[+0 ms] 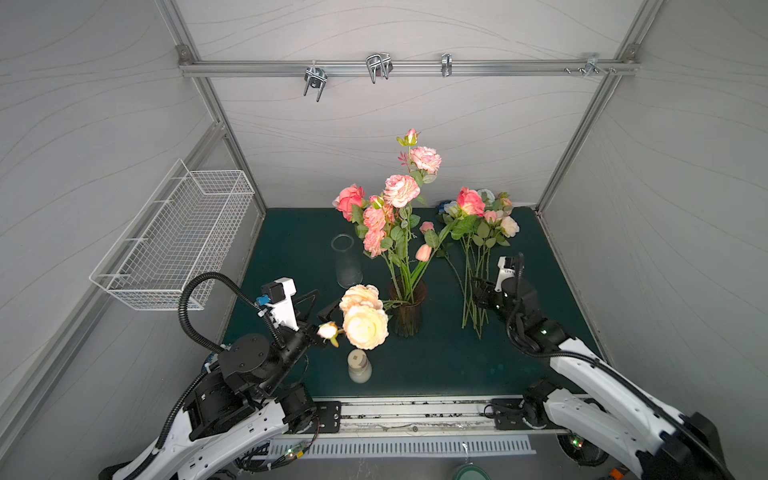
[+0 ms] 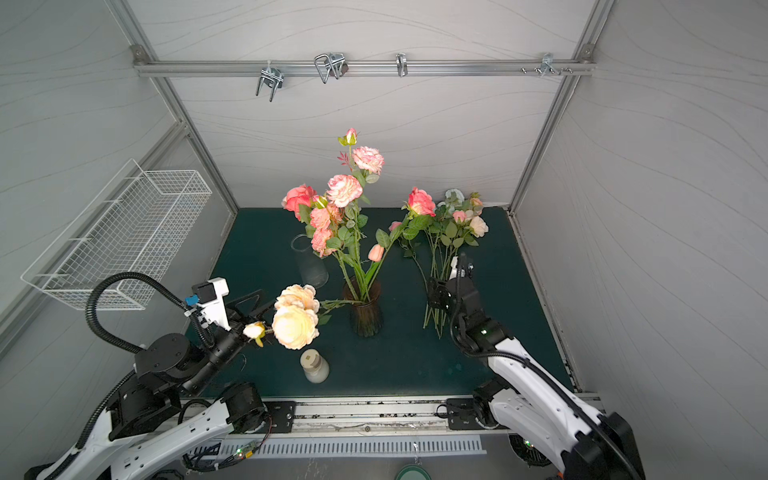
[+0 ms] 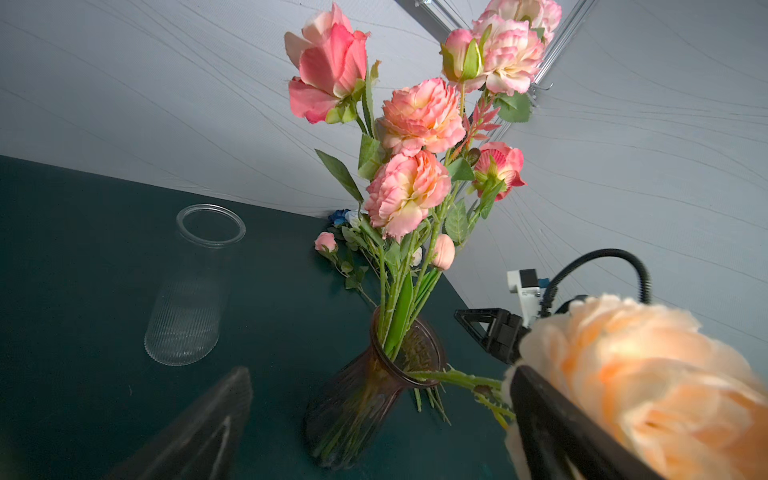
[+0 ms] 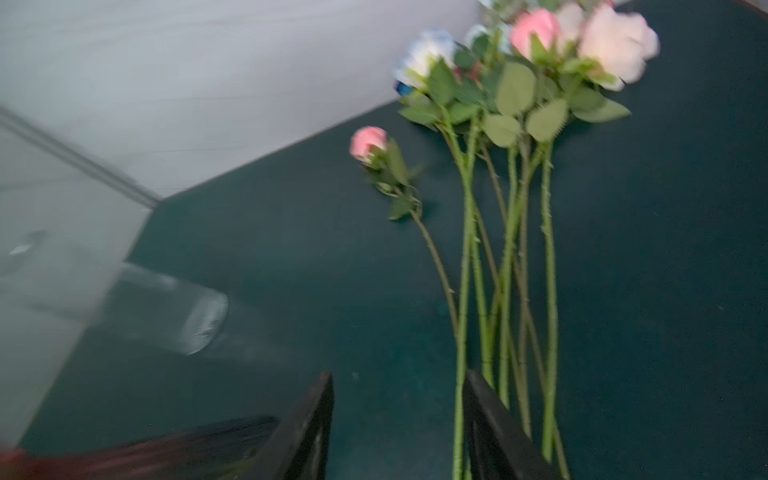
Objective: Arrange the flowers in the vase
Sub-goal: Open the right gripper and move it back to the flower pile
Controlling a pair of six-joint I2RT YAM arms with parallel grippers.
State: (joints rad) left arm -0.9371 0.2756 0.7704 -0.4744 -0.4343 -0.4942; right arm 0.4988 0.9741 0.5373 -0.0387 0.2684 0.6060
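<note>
The dark ribbed vase point(image 1: 408, 309) point(image 3: 365, 399) stands mid-table and holds several pink and coral flowers point(image 1: 399, 191) point(image 3: 409, 191). A cream flower point(image 1: 365, 326) point(image 3: 640, 374) leans out of the vase rim to the left, its stem point(image 3: 453, 377) still in the mouth. My left gripper point(image 1: 322, 306) point(image 3: 380, 374) is open wide beside those cream blooms, which rest against one finger point(image 3: 557, 424). Loose flowers point(image 1: 473, 266) point(image 4: 511, 249) lie on the right. My right gripper point(image 1: 478, 291) point(image 4: 399, 378) hovers open over their stems, one stem just inside a finger point(image 4: 494, 415).
An empty clear ribbed glass vase point(image 1: 347, 262) point(image 3: 187, 316) stands behind the left gripper. A small cream bottle point(image 1: 359, 365) stands near the front edge. A white wire basket point(image 1: 174, 237) hangs on the left wall. Metal hooks point(image 1: 378, 66) hang from the rear rail.
</note>
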